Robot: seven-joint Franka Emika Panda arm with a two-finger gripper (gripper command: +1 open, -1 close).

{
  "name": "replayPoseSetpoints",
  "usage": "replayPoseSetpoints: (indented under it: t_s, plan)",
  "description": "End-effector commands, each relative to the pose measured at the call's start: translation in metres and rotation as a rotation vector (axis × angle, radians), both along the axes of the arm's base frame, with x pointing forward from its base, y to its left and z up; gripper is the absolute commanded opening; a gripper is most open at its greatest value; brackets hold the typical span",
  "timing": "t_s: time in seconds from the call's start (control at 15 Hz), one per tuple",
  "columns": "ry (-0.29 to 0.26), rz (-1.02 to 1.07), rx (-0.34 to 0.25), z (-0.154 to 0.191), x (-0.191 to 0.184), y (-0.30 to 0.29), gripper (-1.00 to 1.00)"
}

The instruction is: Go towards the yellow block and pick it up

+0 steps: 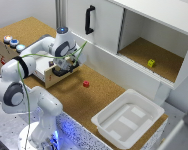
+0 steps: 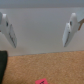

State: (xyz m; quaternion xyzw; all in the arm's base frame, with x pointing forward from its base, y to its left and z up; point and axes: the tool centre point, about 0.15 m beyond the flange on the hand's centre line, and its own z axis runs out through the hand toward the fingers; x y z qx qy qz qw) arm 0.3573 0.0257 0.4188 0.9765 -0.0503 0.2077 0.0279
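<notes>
Cork-covered tabletop, grainy and tan. Small red cube near its middle, between the hand and the cabinet opening. White plastic tray, rectangular and shallow, at the exterior view's right edge. White cabinet behind, with a black handle on its door. Yellow block, tiny, yellow-green, cubic, on the cork shelf inside the open compartment, well apart from the hand. Hand open, fingers spread wide, gripping nothing.

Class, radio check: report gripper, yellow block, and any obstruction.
Gripper open, empty. Yellow block inside open cabinet, untouched. Red cube on table between.
</notes>
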Motion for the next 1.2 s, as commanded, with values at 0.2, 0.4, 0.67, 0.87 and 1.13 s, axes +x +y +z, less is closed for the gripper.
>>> replayPoseSetpoints:
  t_s: [0.2,0.4,0.67,0.87,1.13]
  plan:
    - [0.045,-0.162,-0.061,0.010,0.101,-0.087,1.00]
    - [0.035,-0.171,-0.037,0.005,0.130,-0.133,1.00]
    - [-0.003,-0.223,0.042,0.008,0.161,-0.204,1.00]
    - [-0.038,-0.214,0.040,0.019,0.181,-0.249,1.00]
    - [-0.113,-0.206,0.038,0.046,0.222,-0.310,1.00]
